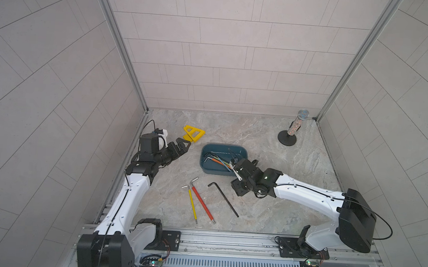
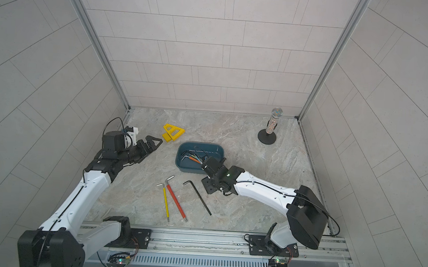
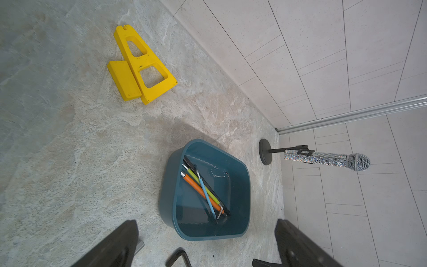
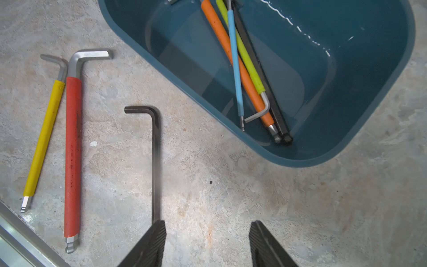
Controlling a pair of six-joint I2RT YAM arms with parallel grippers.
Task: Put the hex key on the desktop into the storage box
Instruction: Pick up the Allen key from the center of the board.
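your right gripper (image 4: 208,223): spread wide, empty, just beside black hex key (image 4: 155,161) on desktop (image 4: 231,189) | left gripper (image 3: 205,222): spread, empty too | storage box (image 4: 381,92): several keys (image 4: 217,27) inside

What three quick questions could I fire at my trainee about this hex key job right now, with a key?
1. How many hex keys lie on the desktop, outside the storage box?
2. True or false: the right pincer is shut on the black hex key.
3. Which sleeve colour is inside the storage box? A red, B orange, C yellow.
Key: 1. Three: yellow key, red key, black hex key. 2. False; it is open and empty. 3. B, the orange key.
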